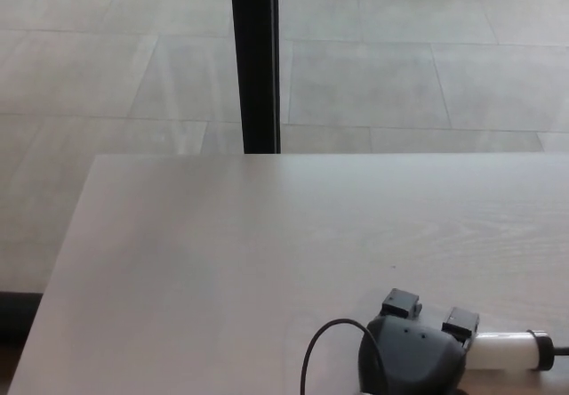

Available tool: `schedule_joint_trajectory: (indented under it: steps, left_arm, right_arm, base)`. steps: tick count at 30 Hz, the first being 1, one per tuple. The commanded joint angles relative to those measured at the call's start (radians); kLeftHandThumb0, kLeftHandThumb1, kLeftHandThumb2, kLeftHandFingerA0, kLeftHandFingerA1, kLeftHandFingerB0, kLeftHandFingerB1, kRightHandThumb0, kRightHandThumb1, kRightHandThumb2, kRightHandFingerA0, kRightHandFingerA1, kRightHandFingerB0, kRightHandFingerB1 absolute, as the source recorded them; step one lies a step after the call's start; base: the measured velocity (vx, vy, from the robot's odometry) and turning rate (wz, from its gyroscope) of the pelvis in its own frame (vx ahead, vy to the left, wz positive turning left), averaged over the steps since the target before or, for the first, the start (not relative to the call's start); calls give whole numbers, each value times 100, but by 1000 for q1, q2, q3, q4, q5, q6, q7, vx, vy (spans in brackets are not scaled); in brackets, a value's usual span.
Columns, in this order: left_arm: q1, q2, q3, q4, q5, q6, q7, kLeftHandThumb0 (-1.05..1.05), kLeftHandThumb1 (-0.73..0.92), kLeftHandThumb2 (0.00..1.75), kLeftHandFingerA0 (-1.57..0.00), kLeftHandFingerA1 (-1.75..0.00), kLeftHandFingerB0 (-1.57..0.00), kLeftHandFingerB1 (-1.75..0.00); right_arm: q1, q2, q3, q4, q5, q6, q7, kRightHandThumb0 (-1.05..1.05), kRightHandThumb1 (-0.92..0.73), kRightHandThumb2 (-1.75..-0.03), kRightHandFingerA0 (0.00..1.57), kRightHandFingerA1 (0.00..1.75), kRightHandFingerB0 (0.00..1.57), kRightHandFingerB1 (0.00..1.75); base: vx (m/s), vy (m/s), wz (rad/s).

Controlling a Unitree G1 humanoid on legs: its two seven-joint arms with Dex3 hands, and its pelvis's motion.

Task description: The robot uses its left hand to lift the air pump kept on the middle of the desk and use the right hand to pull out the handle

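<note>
The air pump lies at the bottom right of the head view, a white cylinder with a dark end cap pointing right. Its handle is cut off by the picture's right edge. My left hand covers the pump's left end, and two black fingertips curl over its far side, so the hand is shut on the pump. I cannot tell whether the pump is off the desk. My right hand does not show.
The pale wood desk fills the lower half of the view, its far edge at mid-height. A thin black cable loops left of the hand. Beyond the desk are a tiled floor and a dark vertical post.
</note>
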Motion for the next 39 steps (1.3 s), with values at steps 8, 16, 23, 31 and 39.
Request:
schedule_joint_trajectory:
  steps: [8, 16, 23, 31, 39]
  left_arm:
    - [-73, -35, -51, 127, 143, -35, -126, -26, 57, 72, -85, -145, -81, -79]
    - [-89, -39, -29, 166, 158, -3, -234, -31, 66, 79, -92, -133, -77, -84]
    - [-72, -22, -10, 186, 170, -19, -222, -32, 66, 78, -93, -153, -82, -98]
    - [-18, -20, 122, 181, 89, -77, -128, -28, 66, 101, -94, -175, -86, -133]
    - [21, -41, 366, 82, 1, -185, -23, -22, 62, 114, -87, -175, -61, -174]
  right_arm:
    - [17, -2, -32, -45, 11, 73, -18, -43, -76, -63, 61, 62, 51, 43]
    - [20, -5, -39, -52, 12, 84, -17, -43, -75, -63, 63, 69, 53, 45]
    - [24, 0, -40, -54, 8, 70, -25, -43, -74, -62, 70, 81, 59, 49]
    - [23, 11, -34, -23, 0, 33, -13, -43, -61, -99, 76, 91, 59, 66]
    - [41, 13, -36, -17, -1, 22, -1, -43, -60, -99, 77, 91, 60, 67]
  base:
    - [0, 0, 0]
    - [0, 0, 0]
    - [0, 0, 0]
    - [0, 0, 0]
    - [0, 0, 0]
